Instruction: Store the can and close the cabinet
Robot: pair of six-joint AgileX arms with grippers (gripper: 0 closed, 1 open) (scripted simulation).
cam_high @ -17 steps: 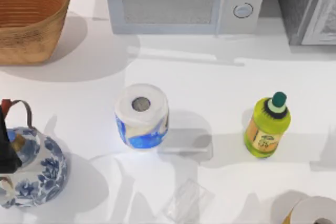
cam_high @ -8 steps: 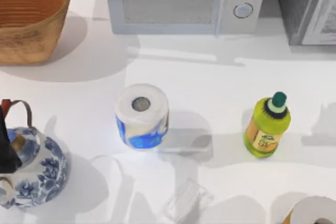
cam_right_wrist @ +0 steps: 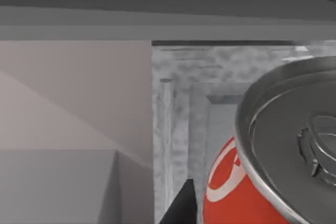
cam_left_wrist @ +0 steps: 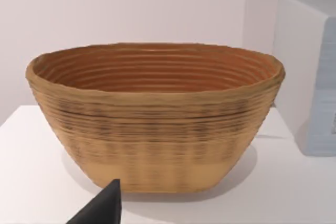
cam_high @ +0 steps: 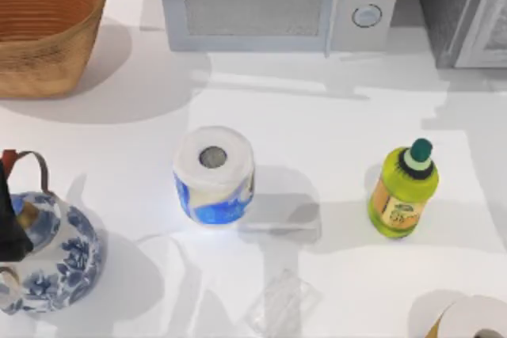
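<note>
A red can (cam_right_wrist: 247,182) with a silver lid looms close in the right wrist view, with my right gripper (cam_right_wrist: 236,219) shut on it; one dark fingertip (cam_right_wrist: 181,205) shows beside it. Just beyond the can lies the grey speckled front of the cabinet (cam_right_wrist: 178,103). From above, the cabinet (cam_high: 463,13) stands at the table's back right corner, its door (cam_high: 491,29) shut. My left arm (cam_high: 8,227) is parked at the left edge above the teapot, and its wrist view faces the basket.
A woven basket (cam_high: 43,29) sits at the back left and a microwave (cam_high: 277,1) at the back middle. A blue-and-white teapot (cam_high: 55,259), a tissue roll (cam_high: 214,173), a green bottle (cam_high: 402,189) and another roll (cam_high: 475,318) stand on the table.
The arm's shadow at the table's right has slid from beside the green bottle back towards the cabinet. Nothing on the table has moved.
</note>
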